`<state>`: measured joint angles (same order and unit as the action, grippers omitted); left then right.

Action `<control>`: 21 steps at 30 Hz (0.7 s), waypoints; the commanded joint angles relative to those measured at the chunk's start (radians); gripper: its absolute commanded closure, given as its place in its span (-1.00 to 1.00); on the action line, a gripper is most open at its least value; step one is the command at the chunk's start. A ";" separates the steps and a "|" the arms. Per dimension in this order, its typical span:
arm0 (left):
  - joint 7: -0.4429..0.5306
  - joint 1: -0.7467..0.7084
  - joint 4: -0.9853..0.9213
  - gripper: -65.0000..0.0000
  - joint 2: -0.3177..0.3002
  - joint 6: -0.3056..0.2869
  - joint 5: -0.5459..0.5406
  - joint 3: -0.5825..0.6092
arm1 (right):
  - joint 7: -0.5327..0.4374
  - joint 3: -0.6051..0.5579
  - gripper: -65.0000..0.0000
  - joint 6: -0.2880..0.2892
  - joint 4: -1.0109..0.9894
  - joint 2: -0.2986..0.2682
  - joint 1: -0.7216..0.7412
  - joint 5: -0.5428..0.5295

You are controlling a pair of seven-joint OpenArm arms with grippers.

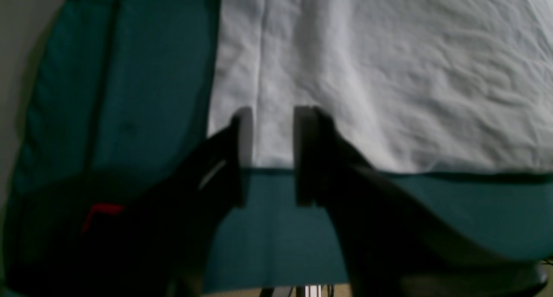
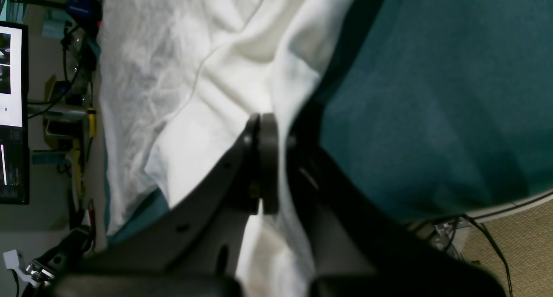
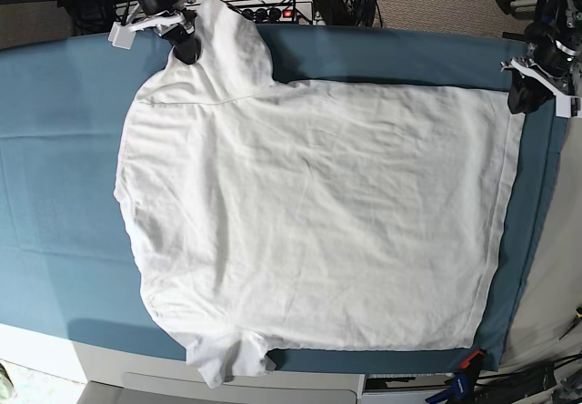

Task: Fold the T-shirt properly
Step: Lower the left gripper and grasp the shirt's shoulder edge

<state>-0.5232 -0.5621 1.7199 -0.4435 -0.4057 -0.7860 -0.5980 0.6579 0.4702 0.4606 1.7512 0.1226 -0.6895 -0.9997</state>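
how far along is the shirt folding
Early. The T-shirt lies spread flat on the teal cloth, with no fold made. In hand: the right gripper is shut on the shirt at a sleeve; the left gripper is open over the hem corner, not yet gripping. All the folding is left.

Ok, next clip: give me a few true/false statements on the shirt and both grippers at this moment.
1. The T-shirt lies spread open on the teal cloth. True.
2. The right gripper is open and clear of the fabric. False: it is shut, pinching shirt fabric near a sleeve.
3. The left gripper is open at the shirt's hemmed corner. True.
4. The shirt is already folded in half. False: no fold has been made.
5. The shirt carries a large print. False: it is plain white.
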 commanded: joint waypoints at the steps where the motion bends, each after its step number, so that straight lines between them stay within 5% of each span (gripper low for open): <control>1: 0.023 -0.003 0.014 0.47 -0.016 -0.008 -0.010 -0.009 | -0.002 0.002 1.00 -0.003 0.008 0.002 -0.009 -0.002; 21: 0.021 0.003 0.014 0.47 -0.017 -0.011 -0.030 -0.009 | -0.002 0.002 1.00 -0.003 0.008 0.002 -0.008 -0.002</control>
<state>-0.5232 -0.5610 1.7199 -0.4435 -0.4091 -0.7975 -0.5980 0.6579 0.4702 0.4606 1.7512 0.1226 -0.6895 -0.9997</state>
